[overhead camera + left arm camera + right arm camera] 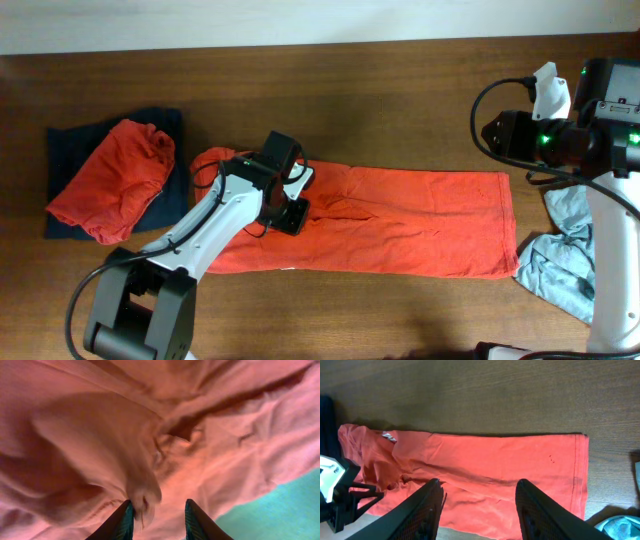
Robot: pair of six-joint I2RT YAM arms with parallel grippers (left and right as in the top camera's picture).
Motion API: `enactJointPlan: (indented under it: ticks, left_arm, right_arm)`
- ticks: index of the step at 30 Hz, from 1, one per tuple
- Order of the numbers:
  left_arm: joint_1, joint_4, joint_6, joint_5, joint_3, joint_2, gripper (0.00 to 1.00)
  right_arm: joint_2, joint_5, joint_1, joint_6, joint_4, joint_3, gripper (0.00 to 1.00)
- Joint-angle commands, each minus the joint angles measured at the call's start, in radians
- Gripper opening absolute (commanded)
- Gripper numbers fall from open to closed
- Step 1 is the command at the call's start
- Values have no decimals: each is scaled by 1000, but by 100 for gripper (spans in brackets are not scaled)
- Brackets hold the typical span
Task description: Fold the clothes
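Left gripper [159, 506] sits half-wide astride a shirt [420, 220] pucker near 9 o'clock, grip unclear; pinch both layers, carry toward 3 o'clock. Right gripper [479, 485] hangs wide, empty.

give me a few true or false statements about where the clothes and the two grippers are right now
1. A long red-orange garment lies spread across the middle of the table. True.
2. The right gripper holds the grey-blue garment. False: its fingers are apart and empty above the table, and that garment lies crumpled at the right edge.
3. A crumpled red-orange garment lies on a navy garment at the left. True.
4. The left gripper is at the right end of the long garment. False: it is down at the left part.
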Motion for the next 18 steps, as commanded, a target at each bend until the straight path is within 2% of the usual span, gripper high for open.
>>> enactJointPlan:
  ticks: [1,4,8,16,18]
  left_arm:
    - [1,8,16,-96,5,18,34]
    - [1,9,16,-126,5,22,47]
    - [1,21,17,-125,5,46,46]
    - [0,18,16,-113,20,71,7]
    - [0,-5,16,-113,56,71,2]
  right_arm:
    - [4,9,7,8,3,2,51]
    - [4,9,7,8,2,2,51]
    - [4,9,7,8,1,2,51]
    - [4,9,7,8,0,2,50]
    - [4,9,7,8,0,2,50]
